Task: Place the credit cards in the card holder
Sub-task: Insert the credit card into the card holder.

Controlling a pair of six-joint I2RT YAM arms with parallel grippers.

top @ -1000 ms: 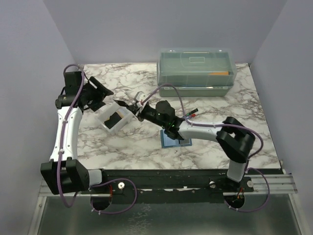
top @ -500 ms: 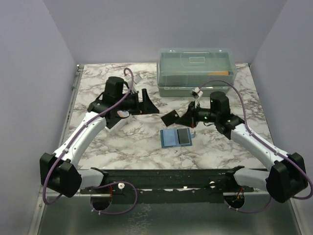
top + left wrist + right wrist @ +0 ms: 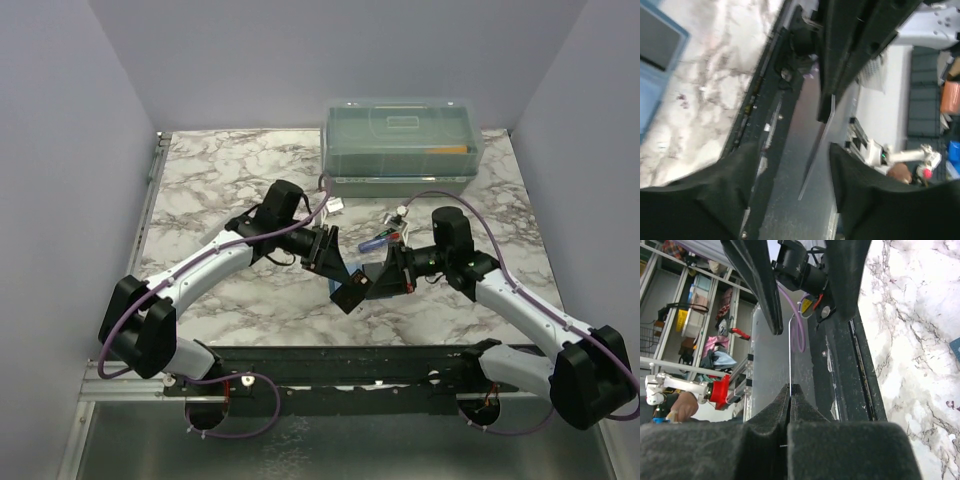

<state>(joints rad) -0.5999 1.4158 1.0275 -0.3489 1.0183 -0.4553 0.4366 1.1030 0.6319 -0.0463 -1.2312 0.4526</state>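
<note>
My right gripper (image 3: pixel 791 387) is shut on a thin credit card (image 3: pixel 790 350), seen edge-on and sticking straight out from the pads. My left gripper (image 3: pixel 790 160) is open, one finger on either side of that card's free end (image 3: pixel 817 150), and I see no contact. In the top view both grippers meet well above the table's front middle, the left gripper (image 3: pixel 338 272) facing the right gripper (image 3: pixel 373 277). The teal-blue card holder (image 3: pixel 655 45) lies open on the marble, mostly hidden under the grippers in the top view.
A large translucent lidded box (image 3: pixel 400 145) stands at the back right of the marble table (image 3: pixel 220 190). The black front rail (image 3: pixel 330 360) runs just below the grippers. Purple cables loop off both arms.
Both arms have swung in to the front middle. The grippers, apart before, now face each other over the card holder, with the left fingers around the card that the right one holds.
</note>
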